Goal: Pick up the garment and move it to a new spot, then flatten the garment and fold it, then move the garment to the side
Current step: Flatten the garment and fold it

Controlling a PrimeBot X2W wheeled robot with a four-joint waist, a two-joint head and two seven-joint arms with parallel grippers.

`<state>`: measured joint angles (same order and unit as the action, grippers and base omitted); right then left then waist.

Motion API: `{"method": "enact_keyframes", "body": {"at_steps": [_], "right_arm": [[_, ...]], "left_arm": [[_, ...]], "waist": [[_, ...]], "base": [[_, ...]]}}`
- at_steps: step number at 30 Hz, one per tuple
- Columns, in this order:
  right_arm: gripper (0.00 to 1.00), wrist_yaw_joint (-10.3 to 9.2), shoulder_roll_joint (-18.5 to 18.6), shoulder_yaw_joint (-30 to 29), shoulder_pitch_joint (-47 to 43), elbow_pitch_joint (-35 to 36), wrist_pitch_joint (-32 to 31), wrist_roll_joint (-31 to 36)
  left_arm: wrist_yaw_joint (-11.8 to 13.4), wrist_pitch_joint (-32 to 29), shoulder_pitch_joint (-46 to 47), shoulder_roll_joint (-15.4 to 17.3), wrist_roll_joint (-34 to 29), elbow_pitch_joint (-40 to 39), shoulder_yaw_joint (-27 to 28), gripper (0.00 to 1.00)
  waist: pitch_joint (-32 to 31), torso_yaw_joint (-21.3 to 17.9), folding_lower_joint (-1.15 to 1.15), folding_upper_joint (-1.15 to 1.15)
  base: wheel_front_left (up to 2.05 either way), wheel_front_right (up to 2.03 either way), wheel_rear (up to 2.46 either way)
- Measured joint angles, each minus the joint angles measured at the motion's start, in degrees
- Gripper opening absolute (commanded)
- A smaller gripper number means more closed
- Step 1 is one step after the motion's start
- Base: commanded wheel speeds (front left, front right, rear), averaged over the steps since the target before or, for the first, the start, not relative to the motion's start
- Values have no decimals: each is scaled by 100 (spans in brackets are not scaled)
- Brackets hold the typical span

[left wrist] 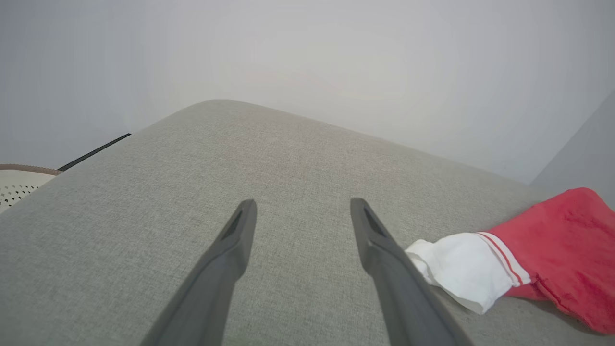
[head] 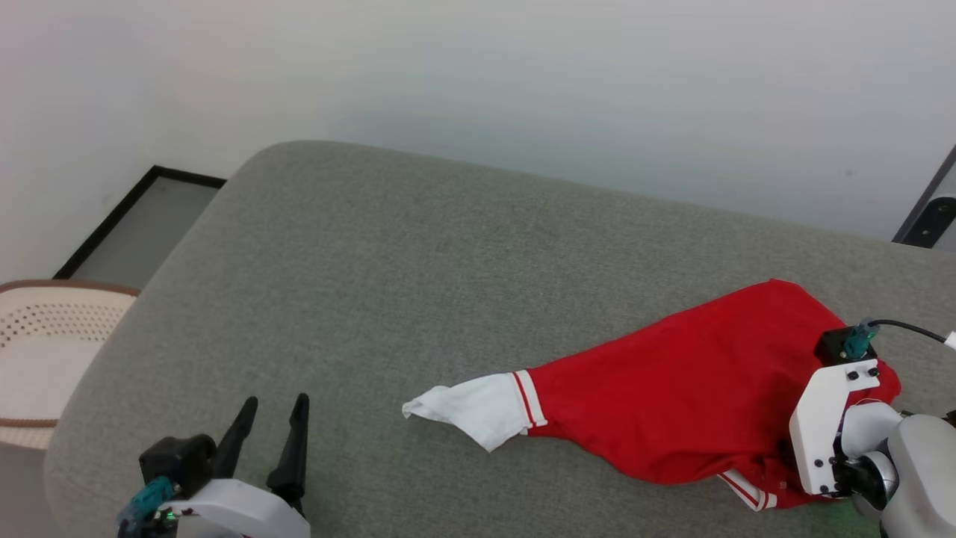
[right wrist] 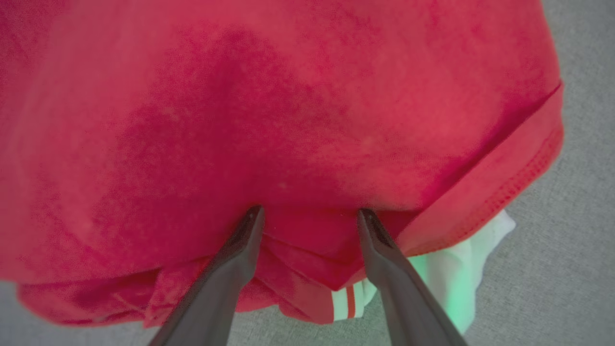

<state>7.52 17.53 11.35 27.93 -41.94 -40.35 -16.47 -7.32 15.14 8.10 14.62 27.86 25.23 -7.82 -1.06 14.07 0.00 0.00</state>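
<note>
A cream perforated basket (head: 37,351) with a brown rim is cut off by the left edge. To its right the left gripper (head: 275,403) hangs over the grey woven cushion (head: 373,254), its tapered dark fingers spread and empty and its wrist cropped at the bottom. The garment (head: 672,396) lies crumpled on the cushion's right part. It is soft red knit, with one white sleeve (head: 470,407), trimmed in red-and-white stripes, stretched leftward. How the layers fold underneath cannot be made out. The right gripper (right wrist: 310,214) stands released, fingertips nosing into a red fold. In the head view its fingers are hidden behind the white wrist bracket (head: 821,426).
</note>
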Motion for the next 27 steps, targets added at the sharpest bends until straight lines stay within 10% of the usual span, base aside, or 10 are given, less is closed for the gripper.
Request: {"method": "enact_keyframes", "body": {"at_steps": [2, 27], "right_arm": [[0, 0, 0, -31, 49, -91, 49, 69], [0, 0, 240, 97, 1021, 370, 274, -263]], "left_arm": [[0, -1, 9, 0, 16, 16, -12, 100], [-7, -1, 65, 2, 78, 63, -55, 100]], "waist": [[28, 34, 0, 0], [49, 26, 0, 0]], "base": [[0, 0, 0], [0, 0, 0]]}}
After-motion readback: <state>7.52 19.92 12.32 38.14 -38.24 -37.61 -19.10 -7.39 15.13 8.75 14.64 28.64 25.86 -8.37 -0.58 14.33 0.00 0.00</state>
